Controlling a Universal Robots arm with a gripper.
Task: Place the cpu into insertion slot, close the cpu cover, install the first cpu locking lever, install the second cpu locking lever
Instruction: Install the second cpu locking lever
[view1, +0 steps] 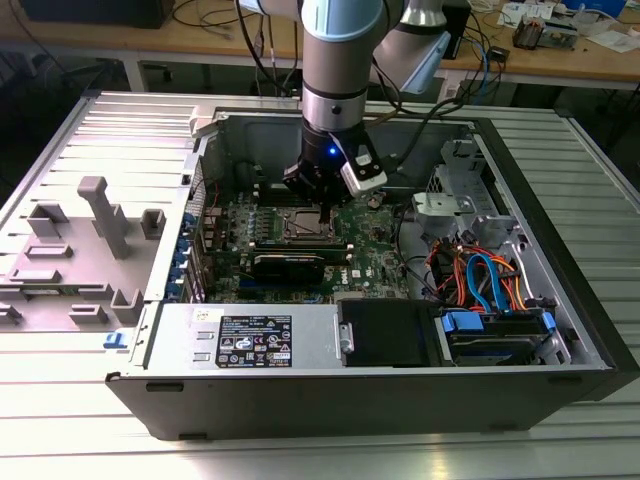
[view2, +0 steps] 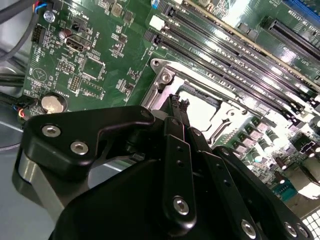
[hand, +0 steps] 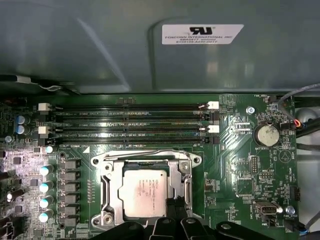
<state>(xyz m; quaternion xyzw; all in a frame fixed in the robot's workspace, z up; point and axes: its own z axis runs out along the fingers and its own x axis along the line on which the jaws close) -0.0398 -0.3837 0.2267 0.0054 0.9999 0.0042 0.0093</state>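
Observation:
The cpu, a small silver-grey square, lies flat inside the insertion slot on the green board. The cpu cover, a silver frame with a window, lies down around it. My gripper stands at the socket's edge beside the cpu, black fingers pressed together, and I see nothing held between them. In the second wrist view the fingertips end just over the cover's rim, with the bright cpu behind them. In the exterior view the gripper hangs low over the insertion slot inside the open computer case.
Long black memory slots run beside the socket. A coin battery sits on the board, and the grey case wall rises behind. Coloured cables and a drive bay fill the case on the exterior view's right. A grey fixture stands outside it.

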